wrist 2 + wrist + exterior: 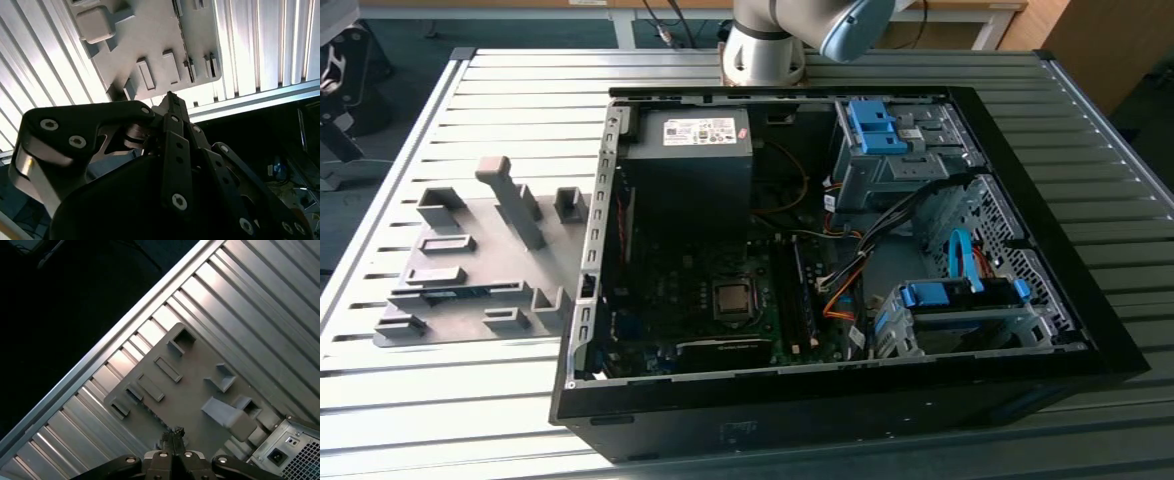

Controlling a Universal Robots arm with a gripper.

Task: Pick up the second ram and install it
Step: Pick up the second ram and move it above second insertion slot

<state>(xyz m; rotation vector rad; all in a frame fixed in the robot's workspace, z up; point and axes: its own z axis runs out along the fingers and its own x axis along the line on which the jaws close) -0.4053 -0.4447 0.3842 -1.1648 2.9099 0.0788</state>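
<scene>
— Gripper [172, 432] sits shut in both wrist views: black fingers [175, 107] pressed tip to tip, silver screw heads along the links, nothing held.

— What lies under it?

— The grey holder [195, 385], matte plastic with rectangular pockets and one tall block, flat on the ribbed aluminium table [260, 305].

— And the second ram [454, 291]?

— I take it for the thin blue-green strip on edge in a holder slot, towards the exterior view's left, well apart from the gripper. Its chips are too small to tell.

— What else is in the exterior view?

— The open black computer case [854, 400], with its boxy power supply [687, 170], blue drive brackets [874, 125] and orange cables [834, 290].
</scene>
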